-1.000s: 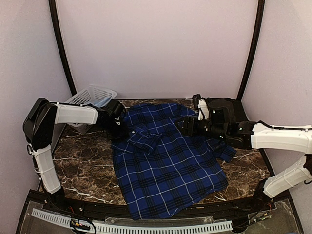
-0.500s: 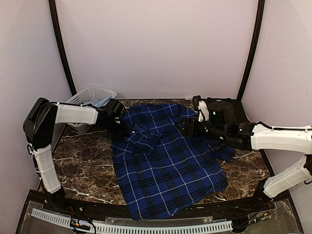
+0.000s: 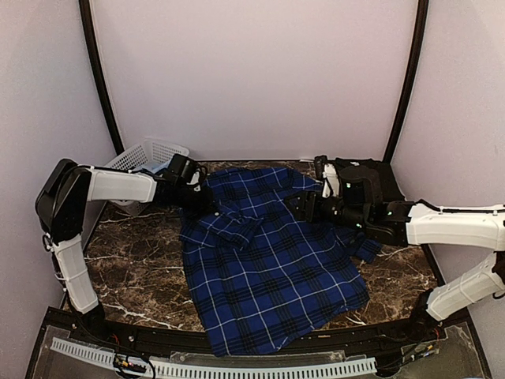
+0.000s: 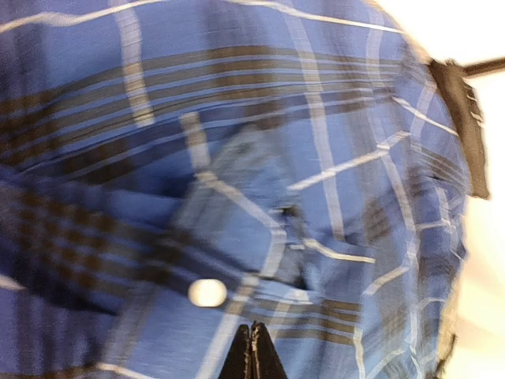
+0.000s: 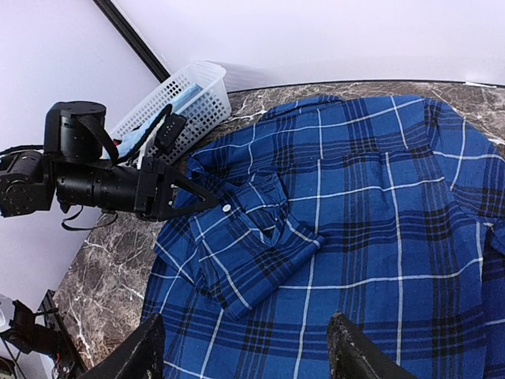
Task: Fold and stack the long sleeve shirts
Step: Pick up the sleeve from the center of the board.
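we see the blue plaid shirt [image 3: 268, 268] lying spread on the marble table [image 3: 134, 260], the left gripper [image 5: 207, 204] pressed together at its folded sleeve cuff, the right gripper [image 5: 248, 352] spread wide above the cloth, holding nothing.

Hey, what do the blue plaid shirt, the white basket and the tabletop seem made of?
The plaid shirt: woven cloth, matte, likely cotton; it creases and folds softly. The basket: white plastic, probably moulded, a rigid open lattice. The tabletop: dark stone look with white veins and a slight sheen; marble or printed laminate, can't tell.
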Motion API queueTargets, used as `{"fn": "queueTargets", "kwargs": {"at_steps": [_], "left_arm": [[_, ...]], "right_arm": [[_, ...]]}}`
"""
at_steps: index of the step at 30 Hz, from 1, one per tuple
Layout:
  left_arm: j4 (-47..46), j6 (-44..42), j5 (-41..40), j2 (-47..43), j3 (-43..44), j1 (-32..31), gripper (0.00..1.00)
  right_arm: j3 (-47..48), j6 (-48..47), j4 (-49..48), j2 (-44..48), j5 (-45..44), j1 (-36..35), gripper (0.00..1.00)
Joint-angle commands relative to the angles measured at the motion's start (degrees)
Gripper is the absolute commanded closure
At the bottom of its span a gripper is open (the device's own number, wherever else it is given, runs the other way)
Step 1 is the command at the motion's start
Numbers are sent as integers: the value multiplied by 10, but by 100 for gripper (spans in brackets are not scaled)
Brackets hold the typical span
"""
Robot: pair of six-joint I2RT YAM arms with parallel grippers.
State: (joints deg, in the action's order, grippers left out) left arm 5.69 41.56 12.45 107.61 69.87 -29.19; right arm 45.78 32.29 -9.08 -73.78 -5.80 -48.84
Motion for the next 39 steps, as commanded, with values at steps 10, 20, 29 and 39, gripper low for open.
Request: {"fn": "queueTargets", "kwargs": {"at_steps": [10,20,29,39], "left_arm": [[17,-27,3,-68,-16,-15,96],[2,60,-13,-108,-111,16,69],[-35,114,9,-92,-146,48,55],[-124,155,61,-37,-148,53,55]], "right_arm": [[33,35,-49,-48,24,3,33],[18,45,-49,-41,24,3,32],[5,51,-41,-22,20,3,29],[-10,50,-31,9,6,3,28]]}}
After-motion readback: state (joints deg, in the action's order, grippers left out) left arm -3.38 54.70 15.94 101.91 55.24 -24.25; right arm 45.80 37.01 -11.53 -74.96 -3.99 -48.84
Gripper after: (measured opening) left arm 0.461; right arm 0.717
